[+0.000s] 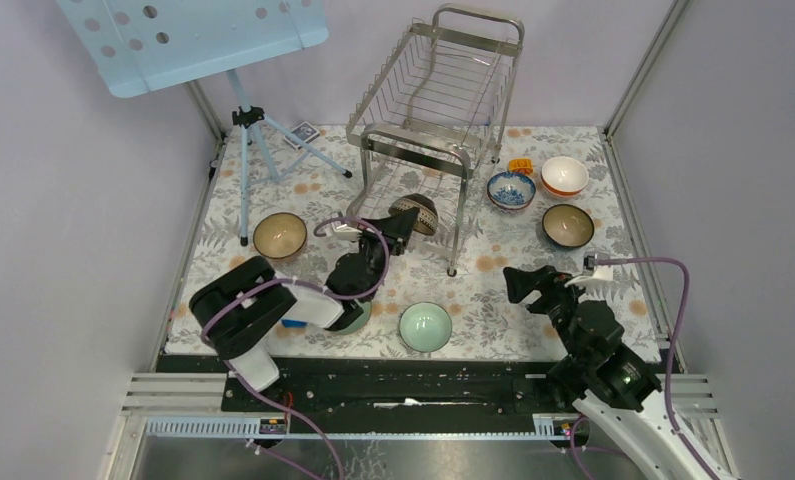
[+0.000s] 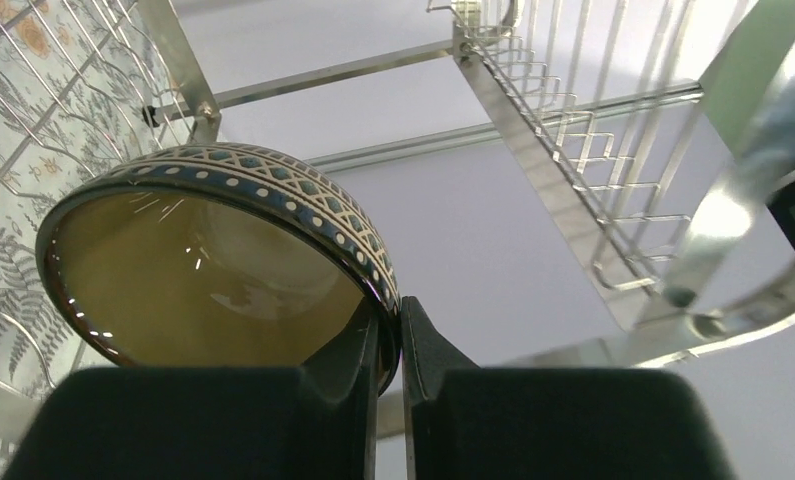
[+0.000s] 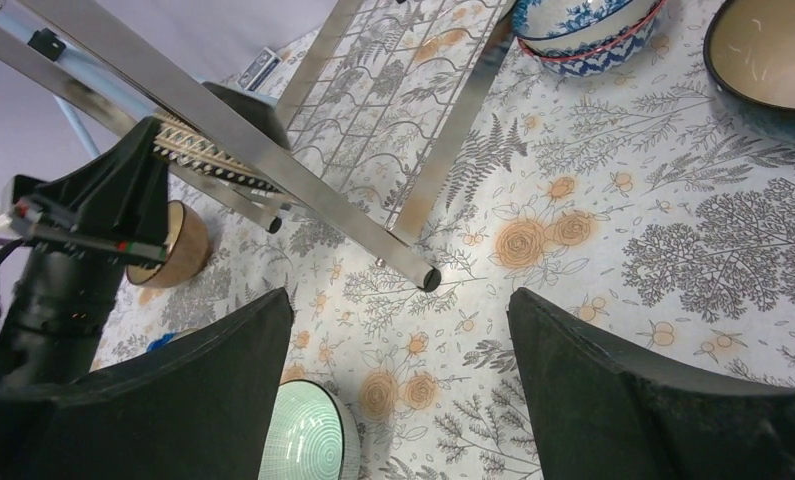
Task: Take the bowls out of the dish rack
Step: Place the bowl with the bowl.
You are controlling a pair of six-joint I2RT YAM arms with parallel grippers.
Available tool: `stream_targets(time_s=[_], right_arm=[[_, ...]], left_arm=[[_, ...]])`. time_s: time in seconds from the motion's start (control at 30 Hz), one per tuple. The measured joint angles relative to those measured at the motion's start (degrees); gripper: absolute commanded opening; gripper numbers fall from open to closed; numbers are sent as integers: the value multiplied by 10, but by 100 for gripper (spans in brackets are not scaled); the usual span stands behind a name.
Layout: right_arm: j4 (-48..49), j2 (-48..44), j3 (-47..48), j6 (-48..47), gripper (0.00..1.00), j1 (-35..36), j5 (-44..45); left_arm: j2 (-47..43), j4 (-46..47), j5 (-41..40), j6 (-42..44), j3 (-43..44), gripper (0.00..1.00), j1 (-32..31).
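Note:
The steel dish rack (image 1: 435, 95) stands at the back centre of the table. Above its lower tier hangs a bowl (image 1: 418, 212) with a blue-and-cream lattice band and a tan inside (image 2: 198, 275). It is tipped on edge. My left gripper (image 1: 397, 226) (image 2: 391, 322) is shut on that bowl's rim, one finger inside and one outside. My right gripper (image 1: 526, 284) (image 3: 401, 305) hangs open over bare cloth, to the right of a pale green bowl (image 1: 425, 326) (image 3: 313, 435). On the table also stand a brown bowl (image 1: 279, 236), a blue-and-white bowl (image 1: 511, 190), an orange-white bowl (image 1: 564, 176) and a dark teal bowl (image 1: 567, 225).
A pale blue perforated stand (image 1: 188, 35) on a tripod (image 1: 253, 140) occupies the back left. Another pale green bowl (image 1: 359, 316) sits partly hidden under my left arm. The rack's front leg (image 3: 428, 280) ends just ahead of the right gripper. Grey walls close in on both sides.

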Motion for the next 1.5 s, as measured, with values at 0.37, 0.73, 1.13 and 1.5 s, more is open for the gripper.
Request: stream_targets(time_s=[0.37, 0.73, 1.13, 1.5], right_arm=[[-74, 49, 89, 5, 94, 0, 4], [-160, 206, 222, -41, 91, 0, -125], [-292, 341, 348, -86, 87, 0, -233], [-371, 392, 422, -101, 82, 0, -298]], left_arm=[[-255, -178, -17, 15, -107, 0, -44], [-449, -771, 105, 187, 87, 0, -54], [-398, -1197, 109, 549, 350, 0, -252], [-266, -1357, 31, 851, 381, 0, -471]])
